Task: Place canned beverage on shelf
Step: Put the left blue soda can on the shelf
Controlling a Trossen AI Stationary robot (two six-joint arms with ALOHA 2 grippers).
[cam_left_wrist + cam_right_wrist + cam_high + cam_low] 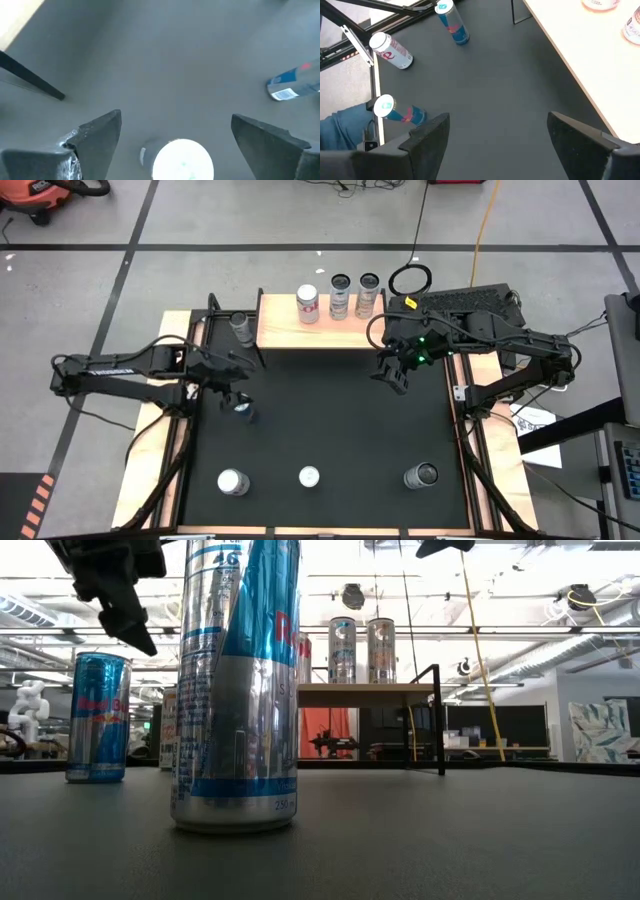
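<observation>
The shelf (320, 330), a pale wood top on black legs, stands at the table's far edge with three cans (340, 296) upright on it. My left gripper (235, 393) hovers open at the mat's left over an upright can (182, 160). Its fingers stand on either side of the can's bright top and touch nothing. Another can (240, 325) stands left of the shelf. Three more cans (308, 477) stand along the near edge. My right gripper (395, 372) hangs open in the air near the shelf's right front corner, over bare mat (495, 100).
The shelf's black leg (30, 77) is close to my left gripper on its far side. A black frame (215, 310) stands left of the shelf. A keyboard (470, 300) and cables lie beyond the table's far right corner. The mat's middle (320, 410) is bare.
</observation>
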